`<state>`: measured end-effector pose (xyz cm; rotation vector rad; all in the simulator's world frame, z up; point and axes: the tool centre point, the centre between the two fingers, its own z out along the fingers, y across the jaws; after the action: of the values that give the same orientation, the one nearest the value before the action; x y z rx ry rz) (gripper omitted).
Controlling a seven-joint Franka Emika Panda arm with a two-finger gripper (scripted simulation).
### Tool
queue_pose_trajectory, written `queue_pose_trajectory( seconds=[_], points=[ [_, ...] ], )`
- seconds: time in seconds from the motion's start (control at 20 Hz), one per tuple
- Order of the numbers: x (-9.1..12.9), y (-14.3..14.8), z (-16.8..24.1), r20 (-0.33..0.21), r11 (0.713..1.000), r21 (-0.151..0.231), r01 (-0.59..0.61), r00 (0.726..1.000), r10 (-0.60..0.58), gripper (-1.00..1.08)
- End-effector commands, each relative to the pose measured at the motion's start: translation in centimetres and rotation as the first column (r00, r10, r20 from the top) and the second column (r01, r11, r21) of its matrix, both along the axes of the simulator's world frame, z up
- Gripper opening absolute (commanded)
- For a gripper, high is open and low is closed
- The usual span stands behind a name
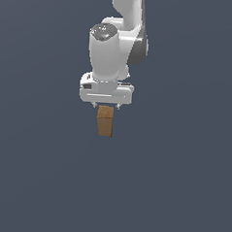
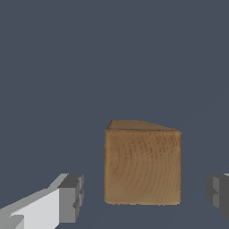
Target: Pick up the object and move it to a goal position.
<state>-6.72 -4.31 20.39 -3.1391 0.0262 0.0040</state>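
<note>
Exterior view: the white Panda arm [image 1: 115,45] is reaching down from the top of the frame, with its gripper [image 1: 106,106] pointing straight down over a plain dark grey surface [image 1: 181,190]. The wooden block [image 1: 105,120] is standing upright directly beneath the gripper body, narrower than the gripper and showing a lighter top face. Only the fingertips are showing below the gripper body here, and the block's top is sitting at about their level.

Wrist view: the block [image 2: 142,163] is occupying the middle of the frame, its grain-patterned top face turned toward the camera. One grey finger pad [image 2: 71,197] is sitting on one side of the block and the other pad [image 2: 218,193] on the opposite side. A clear strip of grey surface is showing between each pad and the block, so the jaws are standing apart, straddling the block without touching it. The block appears to be resting on the grey surface [image 2: 112,58].
</note>
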Motion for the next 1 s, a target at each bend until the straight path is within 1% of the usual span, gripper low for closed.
queue_pose_trajectory(
  seconds=[0.0, 0.45, 0.95],
  points=[
    [-0.1, -0.4, -0.7, 0.002, 1.0, -0.002, 0.002, 1.0, -0.002, 1.0],
    [-0.2, -0.6, -1.5, 0.001, 1.0, -0.002, 0.004, 1.0, -0.004, 1.0],
    [-0.3, -0.6, -5.4, 0.002, 1.0, -0.002, 0.004, 1.0, -0.004, 1.0]
  ],
)
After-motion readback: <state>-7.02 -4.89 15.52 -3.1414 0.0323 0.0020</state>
